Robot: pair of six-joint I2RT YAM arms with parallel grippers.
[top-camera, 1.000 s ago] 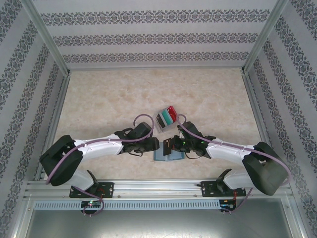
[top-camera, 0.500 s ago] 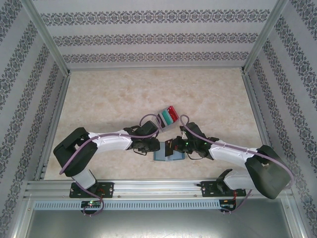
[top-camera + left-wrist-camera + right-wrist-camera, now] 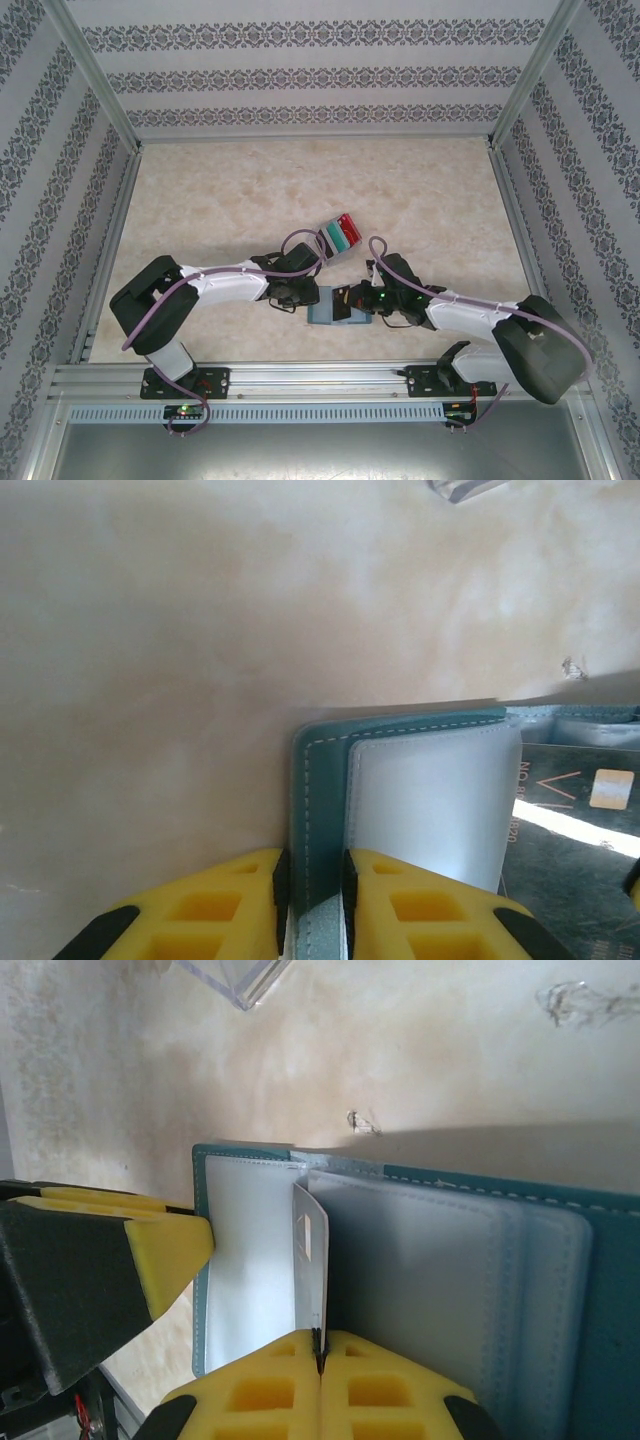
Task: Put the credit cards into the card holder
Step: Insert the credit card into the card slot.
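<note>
Teal leather meets yellow plastic: the left gripper [image 3: 315, 895] has just drawn its jaws down to a narrow slit on the left-hand cover of the card holder [image 3: 420, 780]. The holder lies open on the marbled table [image 3: 220, 200], close to the arms' bases. A second ago those jaws stood far wider, off the holder's left edge. Now the cover's stitched border lies between the closing yellow fingers, and the holder looks about to be pinned in place.

Over the holder's middle, the right gripper [image 3: 320, 1345] is clamped fully together on one card [image 3: 311, 1260], held on edge above the pale inner pockets. From the left wrist the same card shows a dark face with a gold chip, just right of the left-hand cover. Whether its leading edge has entered a pocket cannot be told.

Once the holder is steadied on one side, the slotting step appears ready to begin. The card must slide into a pocket without dragging the soft inner leaf along, and the left arm's grip should guard against that.

Beyond the holder, just past its far edge, the clear tray [image 3: 330, 222] holds the remaining credit cards [image 3: 346, 226]. A red one and a teal-green one stand among them, waiting for their turn.
</note>
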